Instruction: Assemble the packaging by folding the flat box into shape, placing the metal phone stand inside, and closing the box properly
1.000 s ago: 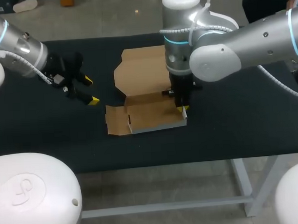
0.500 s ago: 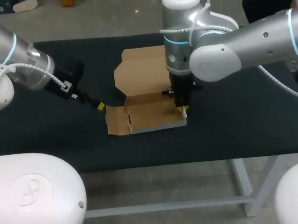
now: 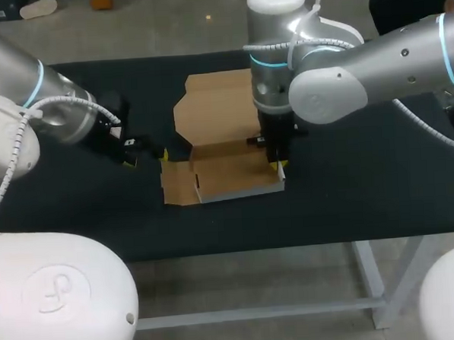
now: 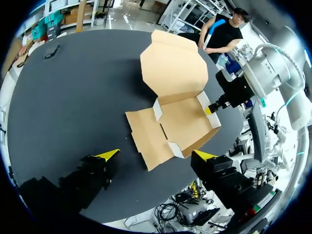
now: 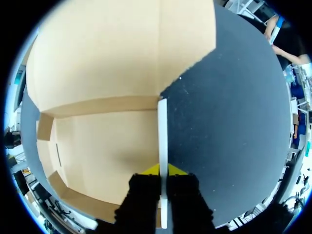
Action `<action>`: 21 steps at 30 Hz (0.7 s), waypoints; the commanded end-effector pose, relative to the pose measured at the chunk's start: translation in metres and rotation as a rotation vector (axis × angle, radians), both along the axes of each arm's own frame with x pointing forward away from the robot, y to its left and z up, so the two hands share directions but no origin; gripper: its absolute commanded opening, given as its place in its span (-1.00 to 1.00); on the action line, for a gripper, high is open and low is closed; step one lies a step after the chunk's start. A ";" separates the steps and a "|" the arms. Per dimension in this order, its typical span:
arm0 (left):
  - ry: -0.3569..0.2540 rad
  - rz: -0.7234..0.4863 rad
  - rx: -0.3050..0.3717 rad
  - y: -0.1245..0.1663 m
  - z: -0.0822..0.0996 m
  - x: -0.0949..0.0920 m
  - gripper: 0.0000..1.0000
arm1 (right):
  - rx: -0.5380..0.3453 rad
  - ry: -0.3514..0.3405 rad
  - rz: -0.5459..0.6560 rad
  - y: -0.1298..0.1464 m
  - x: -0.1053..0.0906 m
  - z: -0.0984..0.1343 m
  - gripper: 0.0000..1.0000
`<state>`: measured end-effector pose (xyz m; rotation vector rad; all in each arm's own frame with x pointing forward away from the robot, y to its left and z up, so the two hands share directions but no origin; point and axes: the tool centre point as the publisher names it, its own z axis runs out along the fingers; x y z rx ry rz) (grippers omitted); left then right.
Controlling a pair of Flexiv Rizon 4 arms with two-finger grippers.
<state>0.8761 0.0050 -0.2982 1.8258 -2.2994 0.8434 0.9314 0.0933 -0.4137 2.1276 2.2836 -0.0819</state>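
Two yellow-tipped fingers of the right gripper (image 5: 163,171) are pressed together on the upright right side wall (image 5: 162,131) of the half-folded brown cardboard box (image 3: 231,173), which is set at the middle of the black table (image 3: 76,201). The left gripper (image 3: 148,156) is spread wide and empty, just left of the box's flat left flap (image 3: 176,182). If that flap is pushed rather than lifted, the box could be slid or twisted against the pinched wall, and the wall creased or torn. No metal phone stand can be made out.
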 end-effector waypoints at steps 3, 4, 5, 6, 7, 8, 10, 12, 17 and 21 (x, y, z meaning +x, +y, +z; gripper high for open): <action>0.431 0.606 -0.063 -0.007 -0.030 0.014 -0.06 | -0.004 0.004 0.000 0.001 0.001 0.001 -1.00; 0.434 0.566 -0.079 -0.006 -0.034 0.013 -0.06 | -0.004 0.004 0.000 0.001 0.001 0.001 -1.00; 0.445 0.571 -0.088 -0.006 -0.037 0.013 -0.02 | -0.004 0.004 0.000 0.001 0.001 0.001 -1.00; 0.451 0.566 -0.087 -0.006 -0.040 0.013 0.04 | -0.004 0.004 0.000 0.001 0.001 0.001 -1.00; 0.459 0.550 -0.096 -0.005 -0.043 0.013 0.11 | -0.004 0.004 0.000 0.001 0.001 0.001 -1.00; 0.472 0.544 -0.103 -0.004 -0.046 0.014 0.10 | -0.004 0.004 0.000 0.001 0.001 0.001 -1.00; 0.493 0.531 -0.118 -0.004 -0.051 0.016 0.06 | -0.004 0.004 0.000 0.001 0.001 0.001 -1.00; 0.503 0.517 -0.129 -0.005 -0.057 0.016 0.07 | -0.004 0.004 0.000 0.001 0.001 0.001 -1.00; 0.485 0.478 -0.159 -0.007 -0.068 0.015 -0.04 | -0.004 0.004 0.000 0.001 0.001 0.001 -1.00; 0.457 0.432 -0.201 -0.010 -0.078 0.015 0.04 | -0.004 0.004 0.000 0.001 0.001 0.001 -1.00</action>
